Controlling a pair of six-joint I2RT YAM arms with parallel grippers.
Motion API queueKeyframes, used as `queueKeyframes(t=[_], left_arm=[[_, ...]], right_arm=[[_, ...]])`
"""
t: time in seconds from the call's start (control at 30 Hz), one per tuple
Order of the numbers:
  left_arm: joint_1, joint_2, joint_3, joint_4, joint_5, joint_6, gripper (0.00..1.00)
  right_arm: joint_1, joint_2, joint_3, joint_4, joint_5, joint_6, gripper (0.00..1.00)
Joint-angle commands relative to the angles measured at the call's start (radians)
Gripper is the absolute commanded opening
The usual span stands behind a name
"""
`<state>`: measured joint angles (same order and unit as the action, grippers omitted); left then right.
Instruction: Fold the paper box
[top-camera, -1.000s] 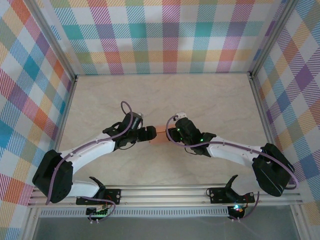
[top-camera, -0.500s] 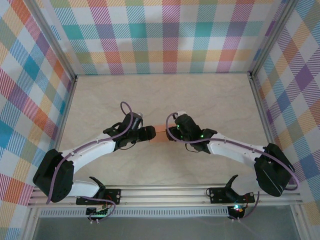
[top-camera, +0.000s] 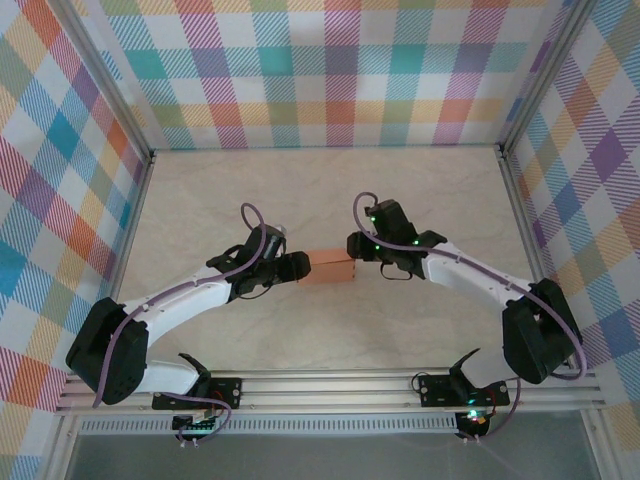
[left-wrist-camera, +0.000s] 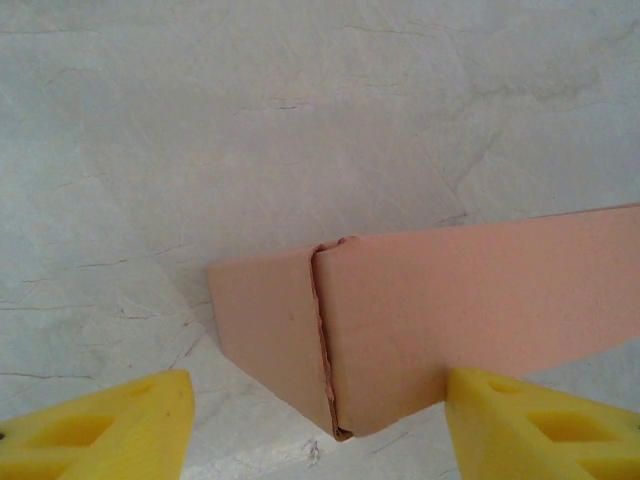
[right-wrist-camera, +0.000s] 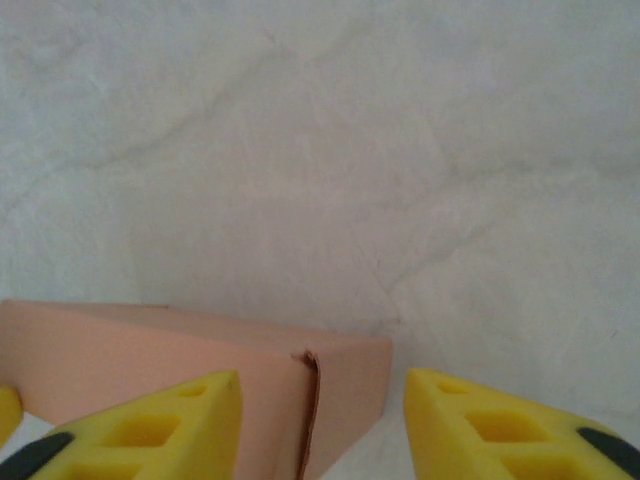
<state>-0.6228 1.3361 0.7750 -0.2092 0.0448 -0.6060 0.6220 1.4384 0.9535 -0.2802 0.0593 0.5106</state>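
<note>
Paper box (top-camera: 331, 268) is lying on the pale marbled table (top-camera: 420, 190) near the middle, a closed salmon-orange oblong with its long side running left to right. The left gripper (top-camera: 303, 267) is sitting right at the box's left end, and the right gripper (top-camera: 357, 248) is hanging just beside the far corner of its right end, so the box is resting between the two arms.

From the left wrist, the box (left-wrist-camera: 450, 300) is showing one upright corner with a slightly ragged seam, and the left gripper (left-wrist-camera: 320, 405) is holding its yellow fingers (left-wrist-camera: 110, 425) spread wide on either side of that corner. There is a clear gap on one side; on the other I cannot tell whether the pad is touching the card.

From the right wrist, the box (right-wrist-camera: 150, 350) is lying low and to the left, its end corner reaching in between the spread fingers of the right gripper (right-wrist-camera: 322, 395), which is not pinching it. Checked walls (top-camera: 330, 70) are standing around the table.
</note>
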Motion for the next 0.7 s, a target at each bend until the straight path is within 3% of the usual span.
queueKeyframes(t=[0.0,0.43,0.67], left_arm=[[0.017,0.019,-0.023,-0.098,-0.027,0.012,0.62],[0.017,-0.003,-0.015,-0.104,-0.035,0.016,0.64],[0.030,-0.054,0.059,-0.096,-0.005,0.028,0.76]], right_arm=[[0.004,0.016,-0.037,-0.020,-0.033,0.025,0.40],[0.004,0.061,-0.114,0.009,-0.012,0.035,0.15],[0.004,0.057,-0.078,0.007,0.009,0.025,0.14]])
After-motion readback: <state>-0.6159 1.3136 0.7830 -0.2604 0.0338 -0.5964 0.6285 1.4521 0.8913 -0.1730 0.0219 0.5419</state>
